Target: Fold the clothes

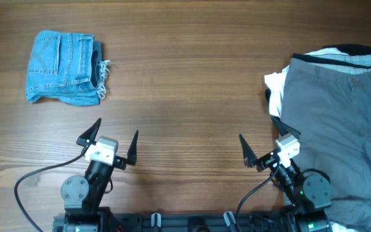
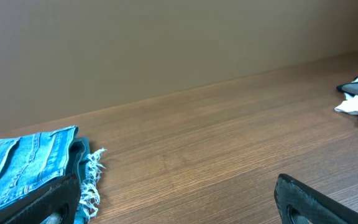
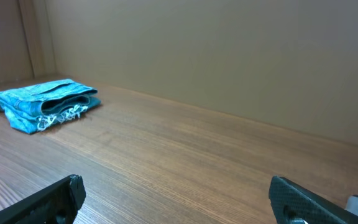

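The light-blue denim jeans (image 1: 65, 67) lie folded in a compact bundle at the far left of the table, frayed hem on their right side. They also show in the left wrist view (image 2: 27, 165) and the right wrist view (image 3: 42, 102). Grey trousers (image 1: 343, 122) lie spread at the right edge, over a white garment (image 1: 275, 87). My left gripper (image 1: 113, 136) is open and empty near the front edge, below the jeans. My right gripper (image 1: 266, 145) is open and empty, just left of the grey trousers.
The wooden table (image 1: 185, 84) stretches between the two piles. A dark garment edge (image 1: 353, 49) shows behind the grey trousers. A brown wall (image 2: 166, 43) backs the table. Black cables run from both arm bases at the front edge.
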Motion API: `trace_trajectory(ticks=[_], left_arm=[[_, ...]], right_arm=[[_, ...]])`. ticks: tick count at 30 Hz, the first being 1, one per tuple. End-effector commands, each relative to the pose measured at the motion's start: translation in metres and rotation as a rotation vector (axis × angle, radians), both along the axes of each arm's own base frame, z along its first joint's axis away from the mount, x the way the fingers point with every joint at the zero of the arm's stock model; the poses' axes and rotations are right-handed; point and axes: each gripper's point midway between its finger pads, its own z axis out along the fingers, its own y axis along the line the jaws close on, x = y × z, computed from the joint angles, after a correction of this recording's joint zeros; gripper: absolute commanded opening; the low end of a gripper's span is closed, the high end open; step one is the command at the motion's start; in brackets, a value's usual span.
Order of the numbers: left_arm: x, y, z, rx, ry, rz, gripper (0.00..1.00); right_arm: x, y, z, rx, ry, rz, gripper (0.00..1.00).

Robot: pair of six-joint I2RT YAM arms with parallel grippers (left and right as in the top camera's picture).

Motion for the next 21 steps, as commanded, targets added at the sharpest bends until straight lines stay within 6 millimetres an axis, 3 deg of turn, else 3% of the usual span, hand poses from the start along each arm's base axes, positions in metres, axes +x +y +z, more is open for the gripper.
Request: trace_trajectory(ticks=[1, 21], left_arm=[[0.0002, 0.0022, -0.001, -0.005, 0.003, 0.011, 1.0], [0.0002, 0.0021, -0.001, -0.005, 0.003, 0.011, 1.0]], right_arm=[[-0.0012, 0.0007, 0.0023, -0.01, -0.017, 0.008, 0.99], [-0.0012, 0.0008, 0.0022, -0.01, -0.017, 0.008, 1.0]])
